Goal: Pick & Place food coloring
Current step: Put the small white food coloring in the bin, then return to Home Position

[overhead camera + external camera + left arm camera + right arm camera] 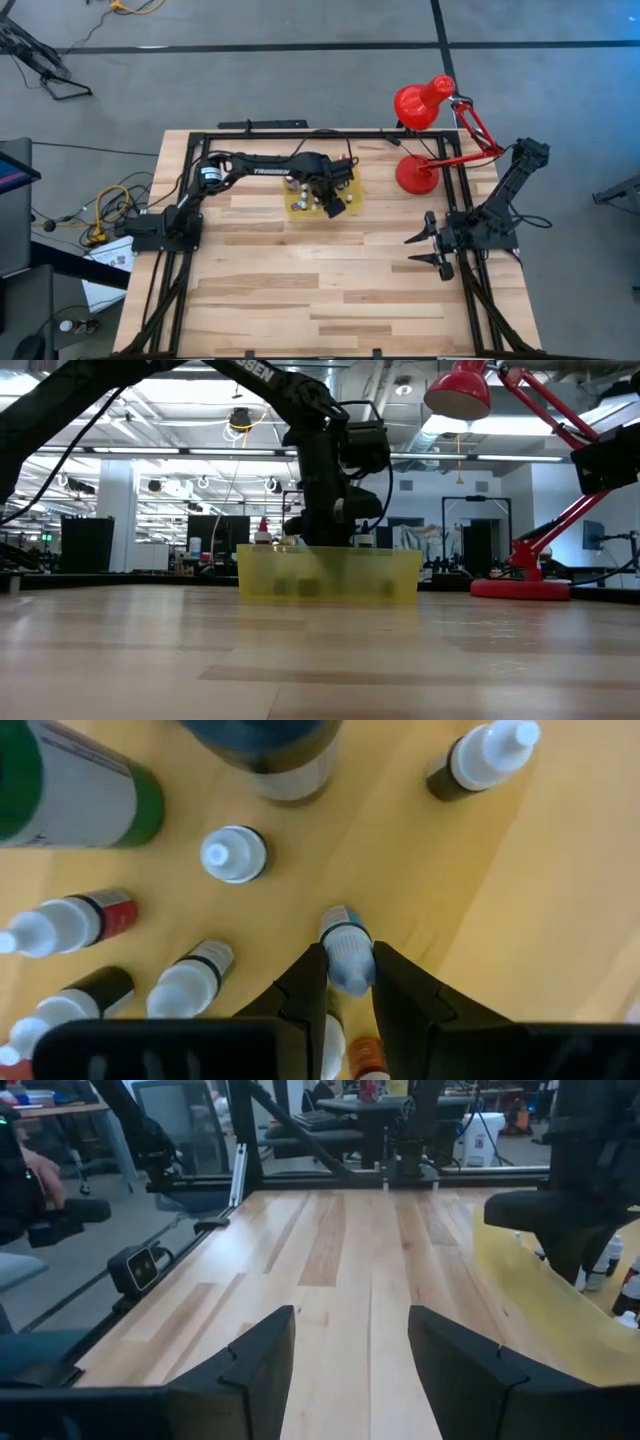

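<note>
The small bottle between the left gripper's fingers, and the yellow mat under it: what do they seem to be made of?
The small bottle, pinched by the left gripper, looks like whitish, slightly translucent plastic with a blue band; its matte, soft sheen suggests a squeezable dropper. The yellow mat looks like smooth plastic or rubber, since it shows soft reflections; which one cannot be told.

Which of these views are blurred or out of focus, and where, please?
Left wrist view: the left claw and nearest bottles are soft, the green bottle blurred. Low view: the yellow tray hazy, the near tabletop smeared. High view: evenly sharp.
</note>
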Controlling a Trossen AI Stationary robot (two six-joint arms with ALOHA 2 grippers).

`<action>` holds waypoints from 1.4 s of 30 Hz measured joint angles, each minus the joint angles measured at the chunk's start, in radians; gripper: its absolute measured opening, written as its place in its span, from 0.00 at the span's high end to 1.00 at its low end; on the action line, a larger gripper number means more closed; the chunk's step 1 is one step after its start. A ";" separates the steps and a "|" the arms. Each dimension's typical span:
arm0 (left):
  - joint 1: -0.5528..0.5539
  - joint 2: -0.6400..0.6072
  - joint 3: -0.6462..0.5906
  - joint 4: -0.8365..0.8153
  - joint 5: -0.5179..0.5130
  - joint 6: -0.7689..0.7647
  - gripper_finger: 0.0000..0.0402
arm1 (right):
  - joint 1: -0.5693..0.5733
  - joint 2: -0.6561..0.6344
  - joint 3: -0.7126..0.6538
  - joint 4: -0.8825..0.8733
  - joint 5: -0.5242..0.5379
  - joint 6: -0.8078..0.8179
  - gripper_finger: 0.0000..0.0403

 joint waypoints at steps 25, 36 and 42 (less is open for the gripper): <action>0.001 -0.001 0.115 -0.128 0.085 -0.010 0.59 | 0.000 0.000 -0.001 -0.003 0.000 0.000 0.54; -0.004 -0.002 0.385 -0.446 0.015 0.035 0.59 | 0.000 0.000 -0.002 -0.003 -0.001 0.000 0.55; -0.032 -0.002 0.512 -0.593 -0.004 0.052 0.59 | 0.000 0.000 -0.002 -0.002 -0.001 0.000 0.54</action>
